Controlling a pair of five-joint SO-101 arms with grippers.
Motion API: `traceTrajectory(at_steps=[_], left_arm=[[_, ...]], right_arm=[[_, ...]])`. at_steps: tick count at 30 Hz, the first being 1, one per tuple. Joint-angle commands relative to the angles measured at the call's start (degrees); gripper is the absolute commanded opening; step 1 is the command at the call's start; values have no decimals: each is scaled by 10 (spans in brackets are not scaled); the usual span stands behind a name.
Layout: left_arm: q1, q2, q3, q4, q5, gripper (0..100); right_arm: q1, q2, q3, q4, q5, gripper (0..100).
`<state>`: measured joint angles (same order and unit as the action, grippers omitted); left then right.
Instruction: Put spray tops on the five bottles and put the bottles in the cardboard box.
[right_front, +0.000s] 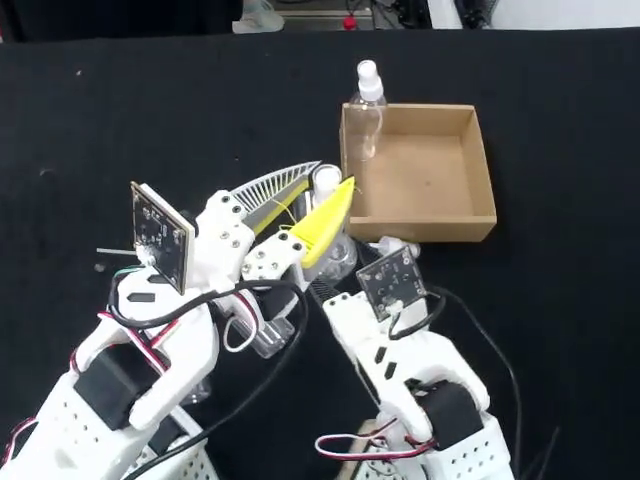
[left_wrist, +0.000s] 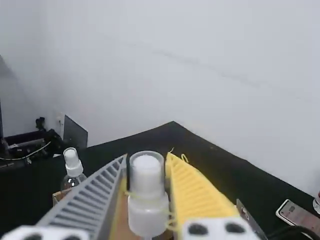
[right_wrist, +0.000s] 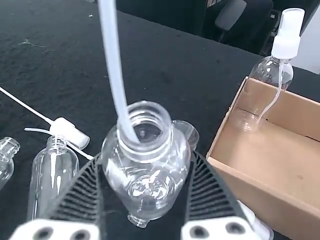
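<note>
Right wrist view: right gripper (right_wrist: 145, 160) clamps 1 bottle (right_wrist: 145, 187), tube (right_wrist: 112, 65) entering its neck; left gripper (left_wrist: 146, 157) grips spray top (left_wrist: 146, 200).

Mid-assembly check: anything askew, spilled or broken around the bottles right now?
Nothing spilled or broken. The tube of the spray top in the left claw enters the bottle in the right claw off-centre, against the neck's rim.

Capped bottle (right_front: 365, 120) upright in cardboard box (right_front: 420, 230)
</note>
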<state>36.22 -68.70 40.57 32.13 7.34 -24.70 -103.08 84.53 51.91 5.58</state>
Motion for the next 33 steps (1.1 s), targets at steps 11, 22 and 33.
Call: traceTrajectory(at_steps=[11, 22, 33], left_arm=[[40, 0, 56, -4, -4, 116], [39, -2, 65, -5, -4, 116], [18, 0, 74, -5, -4, 124]], right_arm=[[7, -61, -2, -4, -4, 11], [7, -61, 20, -32, -4, 11], [7, -60, 17, -28, -4, 11]])
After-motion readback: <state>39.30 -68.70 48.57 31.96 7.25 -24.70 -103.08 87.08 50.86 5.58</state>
